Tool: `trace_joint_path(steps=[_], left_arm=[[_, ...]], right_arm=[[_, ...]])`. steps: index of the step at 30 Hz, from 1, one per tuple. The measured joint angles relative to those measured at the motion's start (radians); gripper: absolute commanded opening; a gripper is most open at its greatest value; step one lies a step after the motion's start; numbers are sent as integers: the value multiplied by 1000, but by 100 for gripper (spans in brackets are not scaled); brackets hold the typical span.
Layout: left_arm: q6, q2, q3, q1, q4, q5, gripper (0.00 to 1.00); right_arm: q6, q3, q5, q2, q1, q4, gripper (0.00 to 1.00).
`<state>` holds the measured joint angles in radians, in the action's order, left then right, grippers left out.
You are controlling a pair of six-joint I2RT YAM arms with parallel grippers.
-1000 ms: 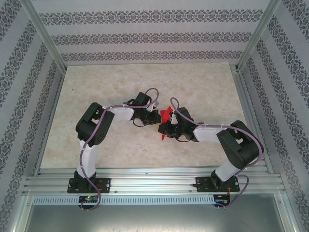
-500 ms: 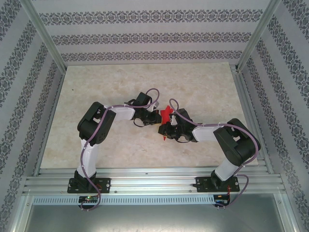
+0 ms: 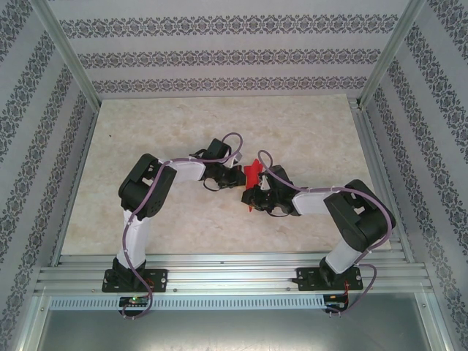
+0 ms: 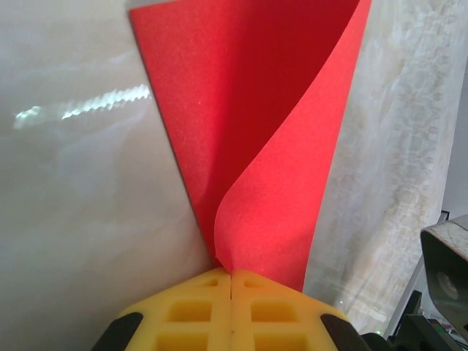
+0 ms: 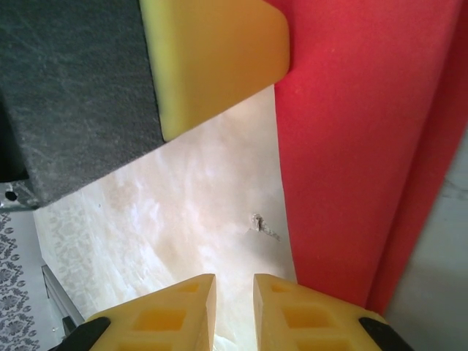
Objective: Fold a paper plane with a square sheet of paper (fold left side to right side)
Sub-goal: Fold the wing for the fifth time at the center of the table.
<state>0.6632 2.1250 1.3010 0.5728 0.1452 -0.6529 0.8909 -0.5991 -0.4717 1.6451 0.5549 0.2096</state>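
Note:
The square sheet of paper (image 3: 253, 172) is bright red and lies mid-table between the two grippers. My left gripper (image 3: 235, 178) is shut on it. In the left wrist view the yellow fingertips (image 4: 212, 292) pinch the near corner of the sheet (image 4: 256, 110), which curls up and over itself. My right gripper (image 3: 254, 197) sits just in front of the paper. In the right wrist view its jaws (image 5: 234, 281) stand slightly apart over bare table, with the red paper (image 5: 358, 146) lying just to their right. The left gripper's finger (image 5: 219, 58) hangs above.
The table (image 3: 307, 131) is pale marbled, fenced by metal rails and patterned walls. Both arms' elbows bend outward to the sides. A small scratch (image 5: 257, 223) marks the table surface beside the paper edge. Part of the right arm (image 4: 446, 270) shows at the lower right.
The left gripper has crept a little to the right with the paper corner in it. The right arm's elbow has shifted slightly; its jaws stay the same.

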Motion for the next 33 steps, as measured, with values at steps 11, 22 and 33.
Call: trace_joint_path(steps=[11, 22, 33], left_arm=[[0, 27, 32, 0, 6, -15, 0], [0, 47, 62, 5, 24, -24, 0], [0, 51, 67, 4, 30, -30, 0]], right_arm=[[-3, 32, 2, -4, -1, 17, 21], [-3, 69, 4, -8, -1, 77, 18], [-5, 100, 1, -60, 43, 14, 18]])
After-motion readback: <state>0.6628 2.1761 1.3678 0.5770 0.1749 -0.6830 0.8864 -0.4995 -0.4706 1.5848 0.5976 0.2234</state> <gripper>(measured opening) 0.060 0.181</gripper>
